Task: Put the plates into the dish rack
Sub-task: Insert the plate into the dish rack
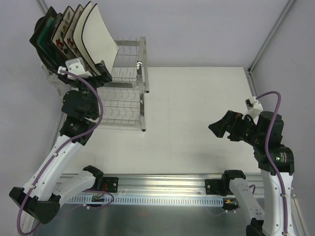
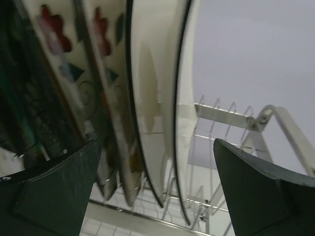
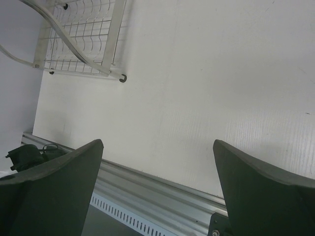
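Several plates stand on edge in the top tier of the silver wire dish rack (image 1: 129, 105) at the back left. The plain white plate (image 1: 101, 37) is rightmost, flowered cream plates (image 1: 64, 33) stand in the middle, and a dark teal plate (image 1: 43, 33) is leftmost. My left gripper (image 1: 97, 70) is open just in front of the plates' lower edges. In the left wrist view a dark-rimmed cream plate (image 2: 147, 73) and the white plate (image 2: 184, 98) show between the spread fingers, apart from both. My right gripper (image 1: 217, 128) hangs open and holds nothing over the table at the right.
The rack's lower tier (image 3: 83, 29) holds only bare wire prongs. An aluminium rail (image 1: 162, 184) runs along the near table edge, carrying both arm bases. Grey walls close in behind and to the left of the rack.
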You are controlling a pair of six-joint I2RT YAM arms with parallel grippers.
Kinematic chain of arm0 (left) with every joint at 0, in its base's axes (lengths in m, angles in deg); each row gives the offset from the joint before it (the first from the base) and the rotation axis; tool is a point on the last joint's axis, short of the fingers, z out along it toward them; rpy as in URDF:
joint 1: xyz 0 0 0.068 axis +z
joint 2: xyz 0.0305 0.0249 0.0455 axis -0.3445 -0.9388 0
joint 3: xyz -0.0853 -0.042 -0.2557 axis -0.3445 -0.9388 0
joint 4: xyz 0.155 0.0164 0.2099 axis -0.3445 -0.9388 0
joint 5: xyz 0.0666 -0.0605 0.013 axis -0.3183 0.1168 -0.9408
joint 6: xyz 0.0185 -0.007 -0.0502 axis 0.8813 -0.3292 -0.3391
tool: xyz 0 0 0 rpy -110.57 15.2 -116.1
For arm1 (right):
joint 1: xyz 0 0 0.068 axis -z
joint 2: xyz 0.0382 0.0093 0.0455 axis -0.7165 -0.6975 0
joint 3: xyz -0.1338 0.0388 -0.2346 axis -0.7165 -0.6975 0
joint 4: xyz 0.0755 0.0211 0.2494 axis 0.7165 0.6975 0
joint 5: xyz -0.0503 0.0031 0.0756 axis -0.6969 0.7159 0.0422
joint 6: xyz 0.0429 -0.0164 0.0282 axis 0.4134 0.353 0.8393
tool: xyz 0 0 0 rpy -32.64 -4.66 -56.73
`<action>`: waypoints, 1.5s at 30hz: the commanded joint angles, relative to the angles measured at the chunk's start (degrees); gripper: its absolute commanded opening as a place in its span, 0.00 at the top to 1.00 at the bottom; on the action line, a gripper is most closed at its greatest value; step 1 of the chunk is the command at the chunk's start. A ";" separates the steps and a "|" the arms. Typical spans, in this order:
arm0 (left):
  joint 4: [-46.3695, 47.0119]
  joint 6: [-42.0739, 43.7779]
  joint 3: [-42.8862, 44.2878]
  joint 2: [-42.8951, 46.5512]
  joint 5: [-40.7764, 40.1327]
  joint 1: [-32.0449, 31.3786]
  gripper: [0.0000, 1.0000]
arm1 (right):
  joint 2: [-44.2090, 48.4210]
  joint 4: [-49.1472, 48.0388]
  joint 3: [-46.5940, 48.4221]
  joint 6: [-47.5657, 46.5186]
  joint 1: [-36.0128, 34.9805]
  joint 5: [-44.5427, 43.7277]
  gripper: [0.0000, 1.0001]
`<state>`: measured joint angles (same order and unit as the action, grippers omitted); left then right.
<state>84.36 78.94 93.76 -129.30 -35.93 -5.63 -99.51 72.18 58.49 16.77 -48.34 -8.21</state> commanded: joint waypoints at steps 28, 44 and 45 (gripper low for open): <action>-36.20 -9.71 4.24 17.12 5.73 1.35 0.01 | -0.80 -1.73 4.81 -4.94 -0.51 -8.38 0.01; -60.90 -10.68 4.95 34.16 16.63 0.91 0.01 | 10.17 -3.14 3.32 -9.87 -0.51 -23.49 0.00; -61.52 -11.29 4.69 35.05 17.15 0.91 0.01 | 10.97 -3.23 2.97 -10.05 -0.51 -23.85 0.00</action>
<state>27.90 69.67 98.52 -97.02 -22.02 -4.56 -90.94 71.41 61.64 9.51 -48.51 -27.22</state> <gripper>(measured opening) 0.992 0.994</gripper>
